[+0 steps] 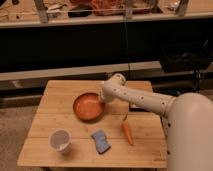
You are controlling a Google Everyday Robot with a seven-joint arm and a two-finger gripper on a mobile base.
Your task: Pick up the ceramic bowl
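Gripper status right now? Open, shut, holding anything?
Gripper: at the right rim of the ceramic bowl, hidden behind the wrist; its state cannot be told.

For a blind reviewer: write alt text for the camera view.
The robot's white arm reaches over a wooden table, its gripper at the right rim of the ceramic bowl. Nearer the camera lie a white cup, a blue sponge and a carrot.

The robot's arm is showing a smooth, off-white tubular shell dotted with small dark holes, widening into a bulky rounded pale-grey body. Its tool is sitting under a rounded white wrist housing.
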